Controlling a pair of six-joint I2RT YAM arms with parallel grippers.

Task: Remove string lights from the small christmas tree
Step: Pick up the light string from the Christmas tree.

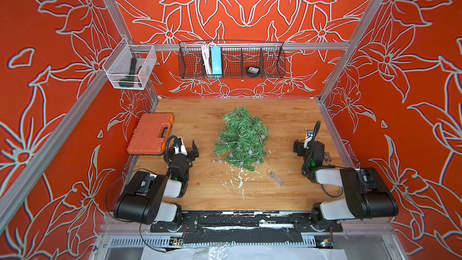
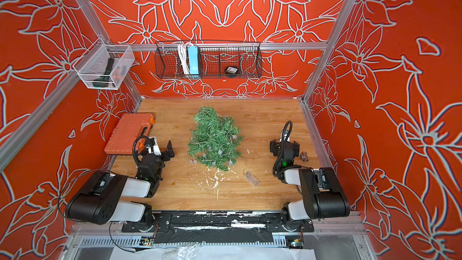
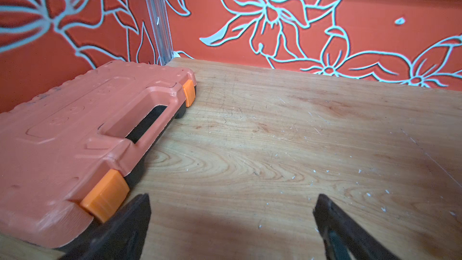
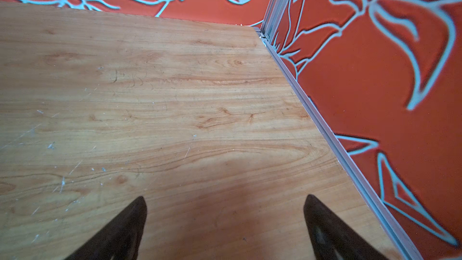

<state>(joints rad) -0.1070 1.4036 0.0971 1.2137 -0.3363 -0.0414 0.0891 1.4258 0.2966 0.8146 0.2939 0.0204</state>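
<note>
The left tool is held with its jaws spread wide, and its two dark fingers are seen well apart in the left wrist view. Behind the tool, the left arm is folded. Its elbow is drawn back toward the base, its wrist is raised, and the tool is pointed forward and slightly downward. The right tool is likewise held with its jaws spread wide, its fingers well apart. Behind that tool, the right arm is folded in the same manner, with the forearm laid back beside the base.
</note>
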